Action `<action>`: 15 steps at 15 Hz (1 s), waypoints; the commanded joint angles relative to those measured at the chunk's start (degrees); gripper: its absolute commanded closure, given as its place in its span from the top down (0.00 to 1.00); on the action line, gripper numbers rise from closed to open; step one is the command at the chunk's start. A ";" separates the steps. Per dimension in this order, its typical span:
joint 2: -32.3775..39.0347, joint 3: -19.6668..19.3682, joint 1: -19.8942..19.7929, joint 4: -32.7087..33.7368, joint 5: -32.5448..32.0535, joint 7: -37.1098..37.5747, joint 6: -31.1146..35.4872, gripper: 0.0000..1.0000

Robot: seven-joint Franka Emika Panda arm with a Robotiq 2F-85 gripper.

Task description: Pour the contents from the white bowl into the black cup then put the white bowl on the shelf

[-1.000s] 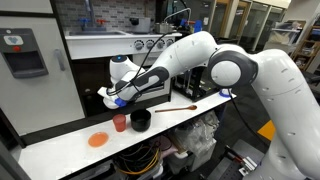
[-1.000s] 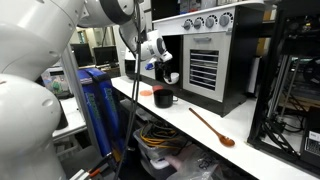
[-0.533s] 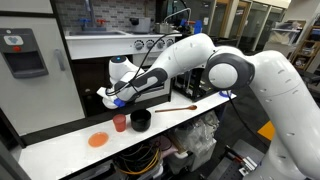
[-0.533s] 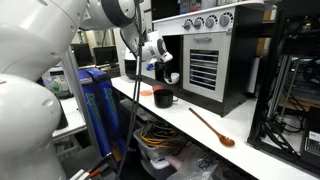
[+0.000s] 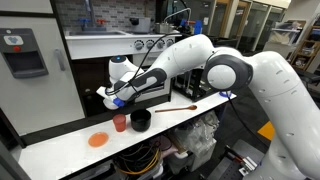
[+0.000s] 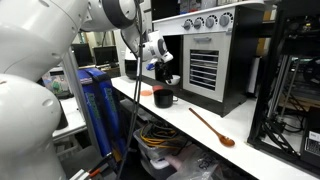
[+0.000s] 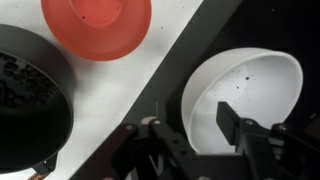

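On the shelf [image 7: 225, 30] near its front edge, treat the resting white bowl [image 7: 250, 100] as light, rigid, slick and chippable; pinch only its thin rim, now loosely straddled by the spread gripper [image 7: 195, 125].

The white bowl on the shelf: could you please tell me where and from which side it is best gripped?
Grip the white bowl by its thin rim from above, one jaw inside and one outside. It sits upright, mouth up, on the shelf, and looks shallow and wide, so pinching the wall probably suits better than spanning it.
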 commanded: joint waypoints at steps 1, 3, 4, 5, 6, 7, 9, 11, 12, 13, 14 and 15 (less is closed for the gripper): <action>0.76 -1.30 0.84 2.00 1.72 -1.01 -0.61 0.87; 0.19 -1.40 0.85 2.02 1.65 -0.98 -0.58 0.98; -0.26 -1.45 0.87 1.91 1.60 -1.03 -0.74 1.00; -0.65 -1.55 0.94 1.88 1.52 -1.04 -0.97 1.00; -1.18 -1.59 1.00 1.64 1.49 -1.05 -1.10 1.00; -1.56 -1.57 1.02 1.52 1.49 -1.14 -1.19 1.00; -2.42 -1.55 1.17 1.05 1.37 -1.36 -1.80 1.00; -3.60 -1.73 1.48 0.01 0.86 -1.29 -1.60 1.00; -4.22 -1.79 1.59 -0.38 0.68 -1.29 -1.65 1.00; -4.84 -1.87 1.73 -0.72 0.47 -1.22 -1.69 1.00; -5.49 -1.82 1.80 -1.05 0.36 -1.43 -1.98 1.00; -6.13 -1.81 1.89 -1.39 0.22 -1.69 -2.52 1.00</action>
